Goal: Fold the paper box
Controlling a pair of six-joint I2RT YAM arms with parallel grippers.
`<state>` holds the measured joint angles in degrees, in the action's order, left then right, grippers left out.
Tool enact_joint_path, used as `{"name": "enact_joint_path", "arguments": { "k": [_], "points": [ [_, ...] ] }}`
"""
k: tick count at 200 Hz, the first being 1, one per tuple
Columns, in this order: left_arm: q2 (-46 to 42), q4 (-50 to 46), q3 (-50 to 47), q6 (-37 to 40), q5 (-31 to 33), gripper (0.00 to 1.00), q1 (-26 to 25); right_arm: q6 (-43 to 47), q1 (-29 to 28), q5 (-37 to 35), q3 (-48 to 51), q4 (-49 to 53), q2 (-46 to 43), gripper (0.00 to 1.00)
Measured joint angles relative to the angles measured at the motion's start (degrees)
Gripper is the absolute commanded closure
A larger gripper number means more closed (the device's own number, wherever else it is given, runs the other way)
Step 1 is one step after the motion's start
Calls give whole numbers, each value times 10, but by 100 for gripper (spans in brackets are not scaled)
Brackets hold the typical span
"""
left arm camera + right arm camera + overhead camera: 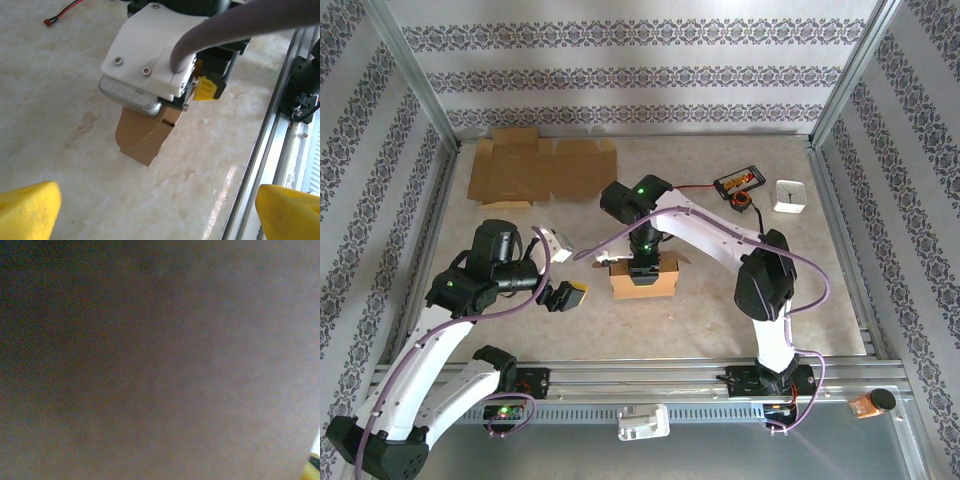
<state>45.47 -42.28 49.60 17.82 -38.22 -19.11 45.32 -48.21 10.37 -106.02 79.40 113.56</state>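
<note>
The paper box [642,283] is a small brown cardboard box, partly folded, standing in the middle of the table. My right gripper [642,262] points straight down into its open top, and one of its fingers shows outside, over the box's front. In the left wrist view the box [144,136] peeks out from under the right gripper's white body [150,55]. A blurred brown surface, close to the lens, fills the right wrist view. My left gripper [563,270] hovers just left of the box, apart from it. Its yellow fingertips [27,210] are spread wide with nothing between them.
A flat unfolded cardboard blank [542,170] lies at the back left. A black and orange device [740,183] and a small white box [789,195] sit at the back right. A metal rail [650,380] runs along the near table edge.
</note>
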Motion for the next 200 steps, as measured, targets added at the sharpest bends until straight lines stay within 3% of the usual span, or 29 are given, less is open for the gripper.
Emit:
{"name": "enact_joint_path", "arguments": {
  "k": [56,89,124,171,200],
  "points": [
    [6,3,-2,-1,-8,0,0,-2,0,2,10,-35,17,41],
    [5,3,-2,-2,-8,0,0,-3,3,3,12,-45,17,23],
    [5,4,-2,-3,-8,0,0,-2,12,17,16,-64,0,19],
    [5,17,-2,-19,-8,1,0,-35,43,65,69,-130,-118,16],
    [6,59,-4,-82,-1,8,0,-151,79,88,165,-229,-237,16]
  ]
}}
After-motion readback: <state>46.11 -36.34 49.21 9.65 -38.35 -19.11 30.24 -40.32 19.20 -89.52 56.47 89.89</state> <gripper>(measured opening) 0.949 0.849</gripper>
